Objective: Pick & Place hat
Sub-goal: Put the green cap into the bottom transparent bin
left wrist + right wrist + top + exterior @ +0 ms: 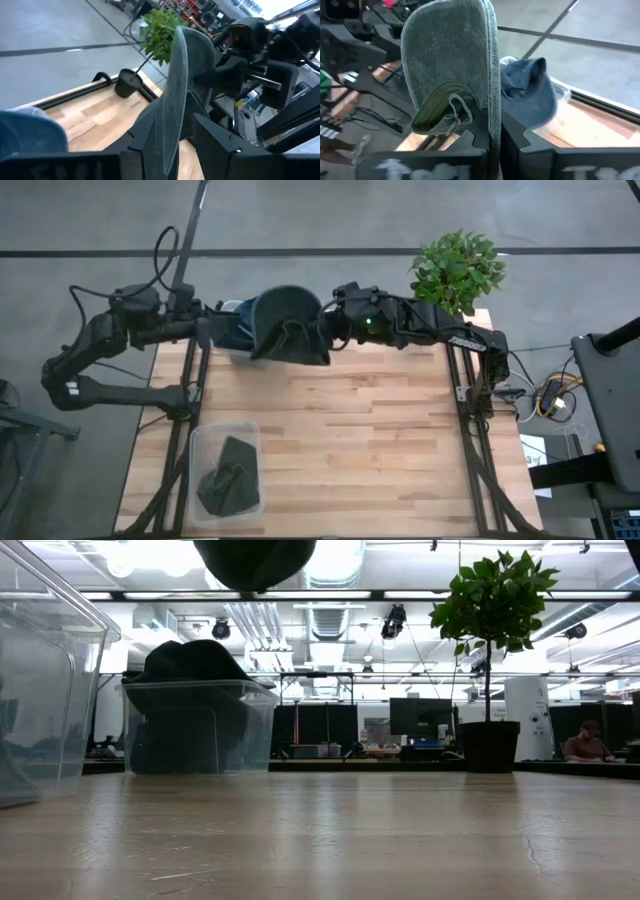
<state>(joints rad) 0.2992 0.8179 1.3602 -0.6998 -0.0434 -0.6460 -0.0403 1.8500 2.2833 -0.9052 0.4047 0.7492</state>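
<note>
1. Hat, dark grey-green cap (285, 325): held aloft above the surface near its 12 o'clock edge, between the two arms. In the low view only its underside (254, 560) shows, hanging clear of the wood. Brim on edge in both wrist views (452, 65) (172, 100).
2. Right tool (328, 328): at the 3 o'clock side of the hat, fingers (485, 127) closed together on the cap's brim edge, which runs down between them.
3. Left tool (212, 328): at the 9 o'clock side of the hat, above the far container. Its fingers (140, 145) stand either side of the brim with a narrow gap; whether they pinch the fabric, I cannot tell.
4. Far clear container (198, 730): on the surface at 11 o'clock, holding dark and blue hats (232, 332); a blue hat (527, 92) shows just behind the held cap in the right wrist view.
5. Near clear container (226, 470): at 7 o'clock on the surface, well apart from the held hat, with one dark hat (230, 480) lying inside.
6. Potted plant (458, 270): at the 1 o'clock corner of the surface, upright in a dark pot (490, 748).
7. Surface (360, 440): pale wooden planks, bare in the middle.
8. Person (585, 745): seated in the room beyond, far off at 3 o'clock in the low view.
</note>
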